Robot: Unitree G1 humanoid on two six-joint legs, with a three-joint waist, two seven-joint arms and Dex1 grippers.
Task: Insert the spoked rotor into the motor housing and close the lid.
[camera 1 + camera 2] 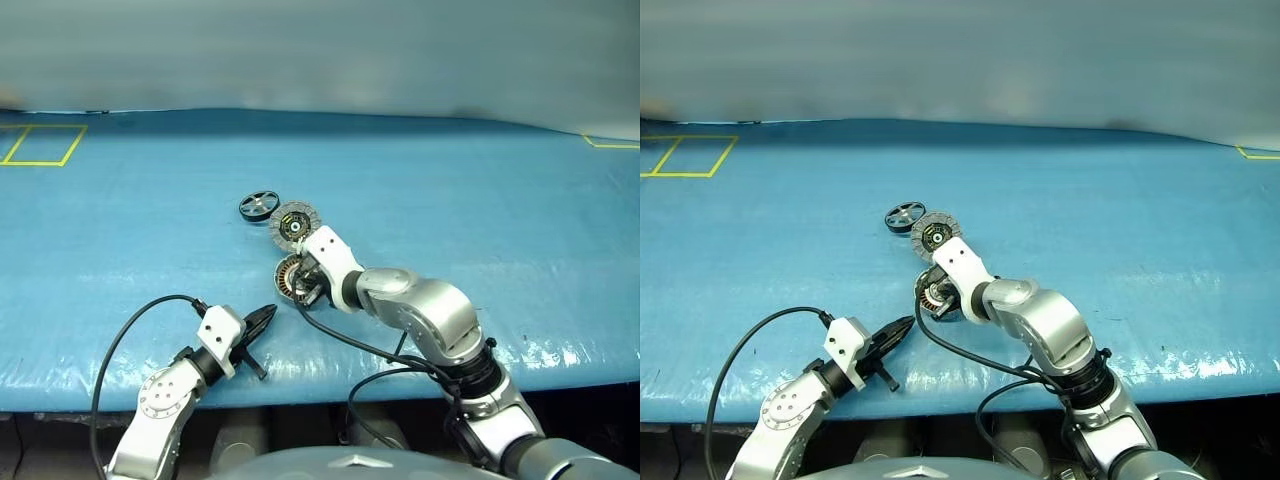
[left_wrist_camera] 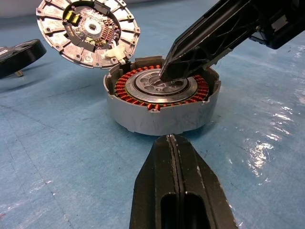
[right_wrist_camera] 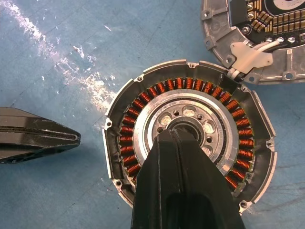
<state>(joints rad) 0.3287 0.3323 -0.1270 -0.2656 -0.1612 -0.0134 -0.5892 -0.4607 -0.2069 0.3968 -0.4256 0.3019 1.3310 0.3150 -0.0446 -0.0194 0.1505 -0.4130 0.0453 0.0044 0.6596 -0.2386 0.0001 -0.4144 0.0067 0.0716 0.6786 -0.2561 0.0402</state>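
The motor housing [image 2: 157, 121] stands open on the blue table, its copper windings ringing a silver centre. My right gripper [image 3: 176, 137] is shut and empty, and its tip rests on or just over that silver centre. The lid [image 2: 88, 31] lies face-up right behind the housing, joined to it by a white connector [image 3: 248, 57]. The black spoked rotor [image 1: 259, 206] lies on the table beside the lid, further left. Shut and holding nothing, my left gripper [image 2: 170, 140] points at the housing's near wall from a short way off.
The blue sheet [image 1: 480, 220] covers the whole table, and its front edge [image 1: 560, 370] runs close under my arms. Yellow tape squares [image 1: 40, 145] mark the far left. Black cables [image 1: 370, 350] trail from both wrists.
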